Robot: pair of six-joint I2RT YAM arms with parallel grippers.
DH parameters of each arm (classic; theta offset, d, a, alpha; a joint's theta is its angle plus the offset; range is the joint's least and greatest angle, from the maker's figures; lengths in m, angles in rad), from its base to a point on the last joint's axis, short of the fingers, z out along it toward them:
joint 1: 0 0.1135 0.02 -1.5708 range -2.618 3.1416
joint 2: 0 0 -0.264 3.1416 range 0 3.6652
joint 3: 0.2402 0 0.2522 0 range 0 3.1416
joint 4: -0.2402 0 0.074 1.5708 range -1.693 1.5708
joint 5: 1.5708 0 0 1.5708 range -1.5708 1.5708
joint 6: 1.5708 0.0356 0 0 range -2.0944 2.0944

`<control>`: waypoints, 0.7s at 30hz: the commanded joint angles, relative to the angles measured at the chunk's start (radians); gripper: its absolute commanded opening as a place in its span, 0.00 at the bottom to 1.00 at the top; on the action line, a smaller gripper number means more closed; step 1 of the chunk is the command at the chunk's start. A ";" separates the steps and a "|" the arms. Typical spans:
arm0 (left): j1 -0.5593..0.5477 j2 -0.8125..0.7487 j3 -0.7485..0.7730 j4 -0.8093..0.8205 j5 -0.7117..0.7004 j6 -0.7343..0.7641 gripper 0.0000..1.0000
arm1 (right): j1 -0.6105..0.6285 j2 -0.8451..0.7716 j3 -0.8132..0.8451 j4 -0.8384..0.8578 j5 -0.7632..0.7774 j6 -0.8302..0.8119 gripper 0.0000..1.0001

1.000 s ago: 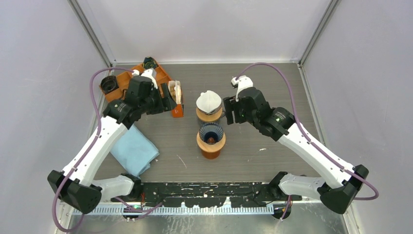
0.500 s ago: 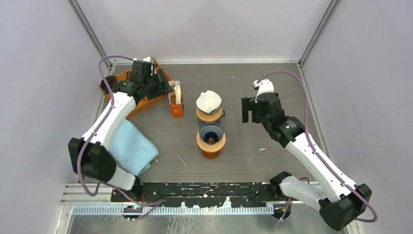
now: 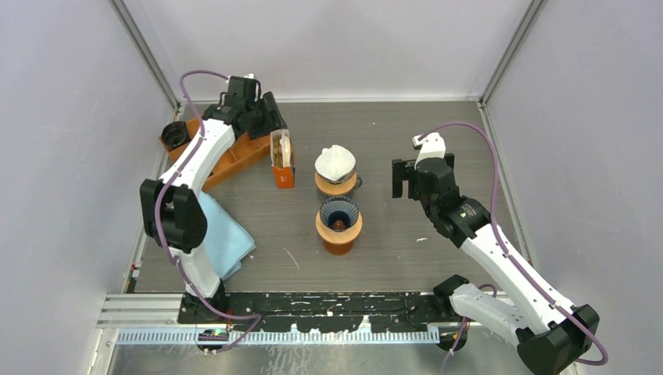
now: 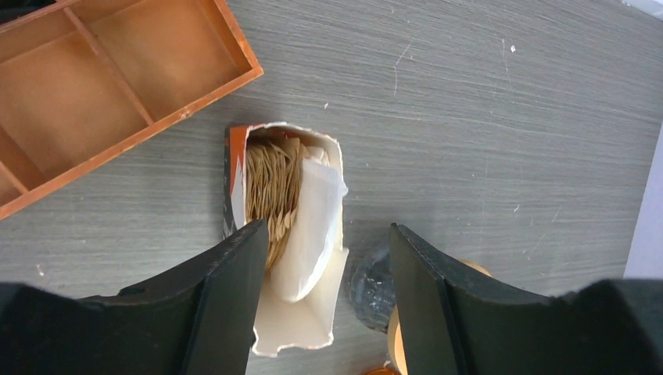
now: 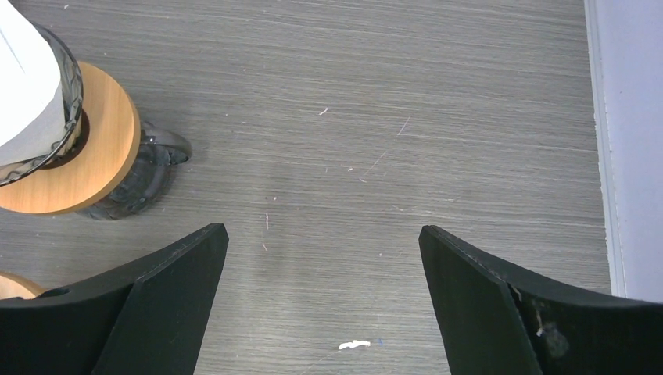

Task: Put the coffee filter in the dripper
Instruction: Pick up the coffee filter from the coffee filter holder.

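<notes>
An orange filter box (image 3: 283, 159) stands right of the tray, holding brown filters and one white filter (image 4: 313, 219). My left gripper (image 3: 274, 125) hangs open just above and behind the box (image 4: 285, 328), empty, with the white filter between its fingers (image 4: 227, 297). A glass dripper on a wooden collar (image 3: 335, 181) has a white filter (image 3: 335, 160) in it. A dark ribbed dripper (image 3: 338, 213) on an orange base stands in front of it, with no filter inside. My right gripper (image 3: 402, 178) is open and empty over bare table, right of the filled dripper (image 5: 47, 141).
An orange compartment tray (image 3: 238, 153) sits at the back left, also in the left wrist view (image 4: 117, 86), with a black cup (image 3: 173, 134) at its left end. A blue cloth (image 3: 220, 241) lies at the front left. Walls close in on three sides.
My left arm has swung toward the back, carrying its gripper from over the tray to above the filter box. My right gripper has pulled back to the right, away from the filled dripper.
</notes>
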 commanded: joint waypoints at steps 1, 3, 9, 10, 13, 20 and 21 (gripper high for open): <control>0.009 0.047 0.089 0.024 -0.011 0.004 0.60 | -0.002 -0.026 -0.003 0.073 0.046 -0.018 1.00; 0.009 0.071 0.106 0.018 -0.025 0.007 0.60 | -0.002 -0.028 -0.006 0.078 0.045 -0.020 1.00; 0.009 0.109 0.128 0.017 -0.051 0.006 0.58 | -0.002 -0.023 -0.012 0.082 0.040 -0.022 1.00; 0.010 0.111 0.128 0.016 -0.059 0.009 0.57 | -0.002 -0.022 -0.012 0.081 0.041 -0.023 1.00; 0.010 0.116 0.129 0.012 -0.085 0.017 0.56 | -0.002 -0.019 -0.013 0.083 0.037 -0.025 1.00; 0.011 0.125 0.134 0.002 -0.101 0.024 0.54 | -0.002 -0.011 -0.012 0.085 0.026 -0.024 1.00; 0.011 0.124 0.133 -0.001 -0.102 0.025 0.53 | -0.001 -0.011 -0.011 0.085 0.024 -0.024 1.00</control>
